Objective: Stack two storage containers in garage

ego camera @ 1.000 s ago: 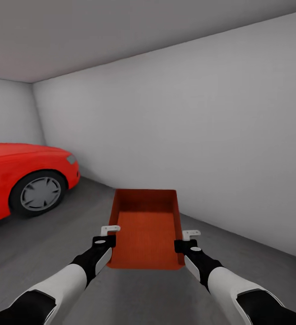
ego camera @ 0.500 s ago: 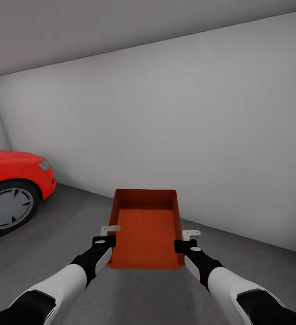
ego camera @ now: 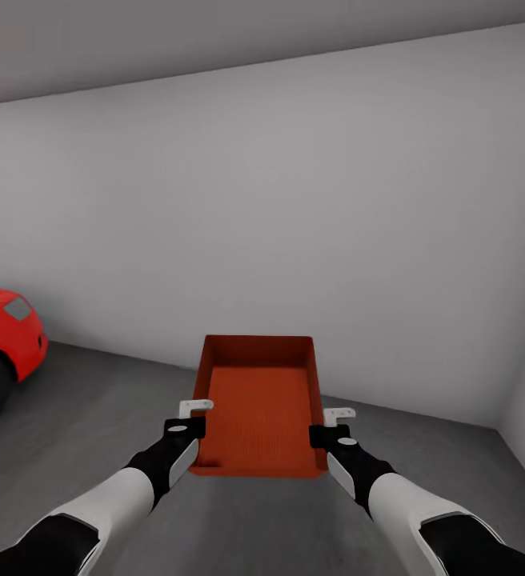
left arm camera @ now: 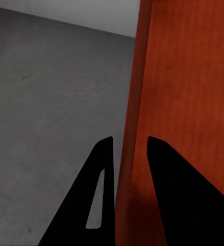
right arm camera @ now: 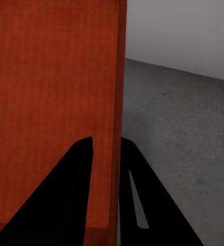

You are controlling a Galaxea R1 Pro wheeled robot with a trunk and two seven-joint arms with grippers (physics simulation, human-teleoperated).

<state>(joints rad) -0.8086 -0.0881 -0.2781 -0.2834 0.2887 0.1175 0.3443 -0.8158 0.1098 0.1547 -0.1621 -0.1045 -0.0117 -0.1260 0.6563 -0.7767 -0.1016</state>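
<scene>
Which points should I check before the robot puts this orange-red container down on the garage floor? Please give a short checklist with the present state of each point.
1. Left gripper grips the storage container: ok, its jaws stand one on each side of the left wall.
2. Right gripper grips it: ok, its jaws straddle the right wall.
3. Container held level: ok, both side rims look even in the head view.
4. Container empty: ok, its bottom is bare.
5. Concrete floor ahead free for setting down: ok; the red car stands far off to the left.
6. Position of the second container, for stacking: cannot tell.
</scene>
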